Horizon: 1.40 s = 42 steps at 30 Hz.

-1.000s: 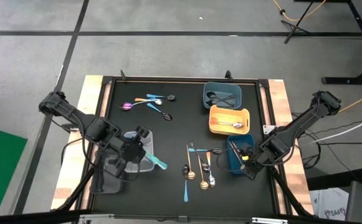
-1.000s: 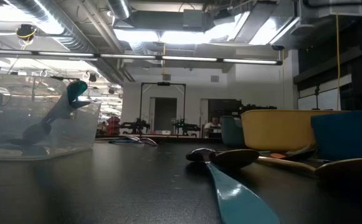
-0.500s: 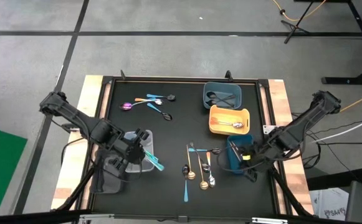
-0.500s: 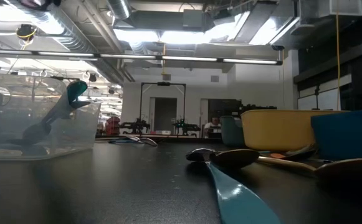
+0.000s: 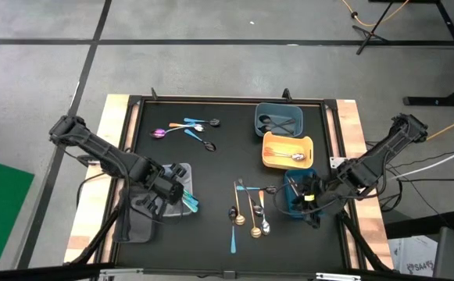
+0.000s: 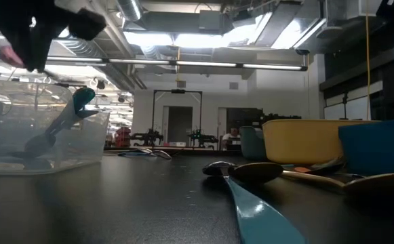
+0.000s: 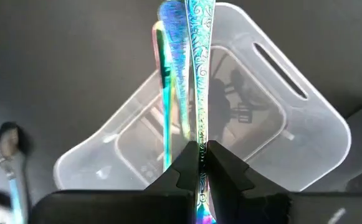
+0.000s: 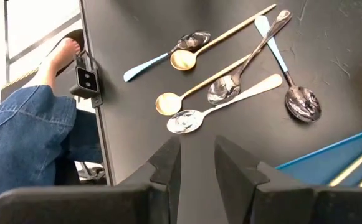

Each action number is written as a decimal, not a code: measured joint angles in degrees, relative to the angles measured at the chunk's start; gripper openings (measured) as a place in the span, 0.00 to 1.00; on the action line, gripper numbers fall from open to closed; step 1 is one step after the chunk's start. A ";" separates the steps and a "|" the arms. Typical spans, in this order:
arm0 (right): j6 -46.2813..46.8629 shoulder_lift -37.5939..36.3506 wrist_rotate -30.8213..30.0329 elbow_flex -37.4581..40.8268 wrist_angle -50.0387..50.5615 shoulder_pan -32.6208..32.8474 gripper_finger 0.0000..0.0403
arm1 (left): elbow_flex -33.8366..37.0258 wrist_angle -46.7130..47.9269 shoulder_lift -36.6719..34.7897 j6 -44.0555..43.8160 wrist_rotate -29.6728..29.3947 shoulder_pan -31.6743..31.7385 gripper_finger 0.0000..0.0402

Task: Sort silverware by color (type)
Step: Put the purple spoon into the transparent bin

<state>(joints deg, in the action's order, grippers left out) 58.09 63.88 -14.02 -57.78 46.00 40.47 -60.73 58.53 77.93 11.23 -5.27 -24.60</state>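
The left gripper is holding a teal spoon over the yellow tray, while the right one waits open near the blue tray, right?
Not quite: the left gripper holds the teal spoon over the clear tray, not a yellow one, as the left wrist view shows. The rest holds: the right gripper waits open by the blue tray.

We see thin spoons scattered on the black table: a small group (image 5: 186,128) near its far left, a cluster (image 5: 248,209) near its front middle, and a teal-iridescent one (image 7: 199,93) held roughly level.
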 joint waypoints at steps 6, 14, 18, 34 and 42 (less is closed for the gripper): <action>0.02 0.00 -0.04 0.00 0.00 0.00 0.21 | 3.07 -1.90 -0.03 -0.22 0.50 1.44 0.04; 0.04 0.00 -0.15 0.00 0.00 0.00 0.21 | 5.52 -2.95 -0.02 -0.56 -0.16 2.03 0.04; 0.06 0.00 -0.15 0.00 0.00 0.00 0.21 | 5.71 -2.98 -0.02 -0.56 -0.18 2.01 0.04; 0.06 0.00 -0.13 0.00 0.01 0.00 0.21 | 5.73 -5.44 -0.02 4.85 0.29 1.99 0.04; 0.06 0.00 -0.13 0.00 0.35 0.00 0.21 | 5.73 -10.24 -0.02 13.84 3.52 1.99 0.04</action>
<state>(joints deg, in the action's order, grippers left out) 58.15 63.88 -14.15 -57.78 46.35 40.47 -55.00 48.29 77.91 25.08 -1.74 -22.61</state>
